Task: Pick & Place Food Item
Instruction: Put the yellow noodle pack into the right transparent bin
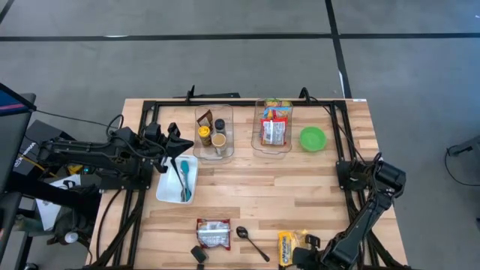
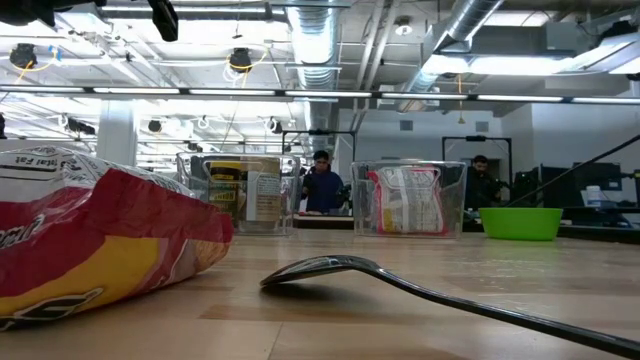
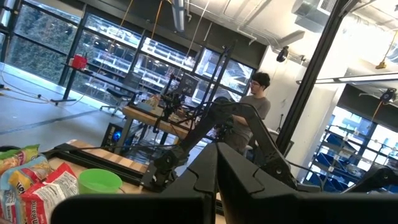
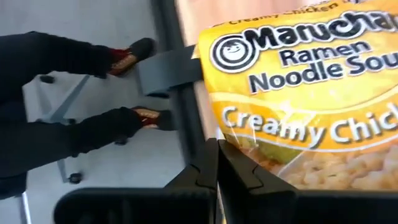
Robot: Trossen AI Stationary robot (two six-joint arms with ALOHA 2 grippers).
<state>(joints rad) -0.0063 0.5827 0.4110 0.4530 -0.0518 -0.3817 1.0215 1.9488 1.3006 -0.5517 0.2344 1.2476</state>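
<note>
Right gripper (image 1: pixel 300 257), clenched, holds the ramen noodle packet (image 1: pixel 286 248); left gripper (image 1: pixel 182 142), also clenched, hangs above the utensil tray (image 1: pixel 166 187).

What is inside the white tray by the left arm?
The white tray holds teal utensils lying lengthwise; how many there are is hard to tell. The left claw hangs above its far end, hiding anything there.

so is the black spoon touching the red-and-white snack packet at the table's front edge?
Apart. The high view shows bare wood between the black spoon and the red-and-white snack packet.
</note>
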